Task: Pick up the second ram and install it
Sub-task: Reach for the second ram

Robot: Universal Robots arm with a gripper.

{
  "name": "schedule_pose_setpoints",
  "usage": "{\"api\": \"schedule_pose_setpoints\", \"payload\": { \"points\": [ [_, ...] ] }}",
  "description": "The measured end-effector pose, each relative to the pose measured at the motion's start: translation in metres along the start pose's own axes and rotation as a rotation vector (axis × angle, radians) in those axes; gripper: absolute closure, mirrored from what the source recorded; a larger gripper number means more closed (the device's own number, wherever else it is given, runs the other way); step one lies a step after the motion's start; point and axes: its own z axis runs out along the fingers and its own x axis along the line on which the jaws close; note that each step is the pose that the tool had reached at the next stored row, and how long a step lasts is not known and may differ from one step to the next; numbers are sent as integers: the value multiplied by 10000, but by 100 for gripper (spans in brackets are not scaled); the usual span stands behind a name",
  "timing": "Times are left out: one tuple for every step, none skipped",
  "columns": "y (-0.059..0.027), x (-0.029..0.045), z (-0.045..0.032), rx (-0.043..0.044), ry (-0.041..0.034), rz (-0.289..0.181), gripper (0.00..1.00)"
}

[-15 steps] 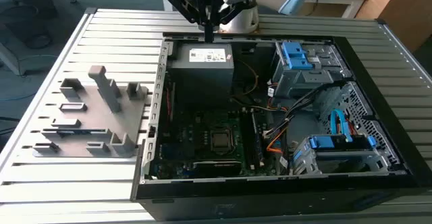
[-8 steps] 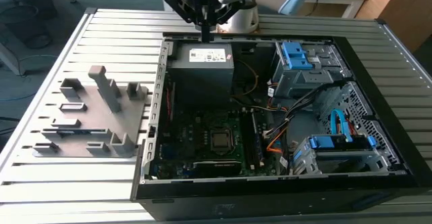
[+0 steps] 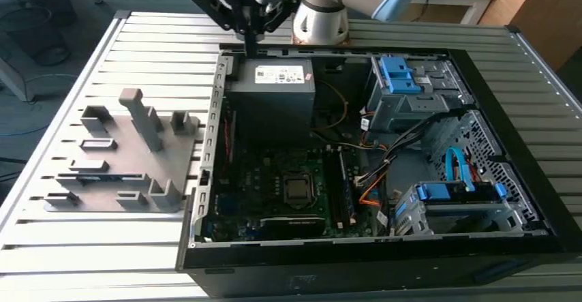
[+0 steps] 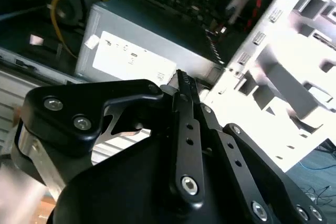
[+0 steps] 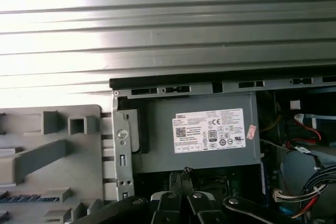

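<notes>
The bench point(image 3: 91, 261) is a top of pale metal slats running from the exterior view's left to its right. Around it there is blue-grey floor point(image 3: 37, 77) on the exterior view's left and wooden furniture point(image 3: 536, 9) at the far right.

A black computer case point(image 3: 509, 247) lies open on the bench. Its grey power supply point(image 3: 272, 87) sits at the far end, and the green circuit board point(image 3: 272, 172) lies nearer the camera. Just beside the case, on the exterior view's left, sits a grey plastic fixture point(image 3: 118, 159) of posts and low slots.

The arm point(image 3: 328, 9) hangs over the far edge of the case. The claw point(image 3: 251, 51) points down just above the far left corner of the power supply, touching nothing. In both wrist views its two black fingers point(image 4: 181, 129) meet at the tips, closed, with nothing visible between them point(image 5: 184, 173).

What looks to be the second ram point(image 5: 23, 198) is a dark, narrow strip with a row of small blocks, lying low in a slot of the fixture in the first wrist view, well apart from the claw. Its long axis runs along the bench slats, one end towards the case and the other away from it. Part of it is cut off at the picture's edge. I cannot tell whether it stands on edge or lies flat.
</notes>
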Motion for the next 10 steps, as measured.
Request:
{"api": "schedule_pose_setpoints", "payload": {
  "points": [
    [-3, 45, -1, 0, -1, 2, 90],
    [-7, 89, -2, 0, -1, 1, 90],
    [-10, 131, -3, 0, -1, -1, 90],
    [-12, 165, -4, 1, -1, 0, 90],
    [-15, 193, -4, 0, -2, 1, 90],
    [-16, 217, -4, 0, -1, 1, 90],
    [-18, 241, -4, -1, -2, 1, 90],
    [-20, 265, -4, -1, -2, 1, 90],
    [-22, 287, -5, 0, -1, 0, 90],
    [-23, 307, -4, -1, -1, 0, 90]
  ]
}}
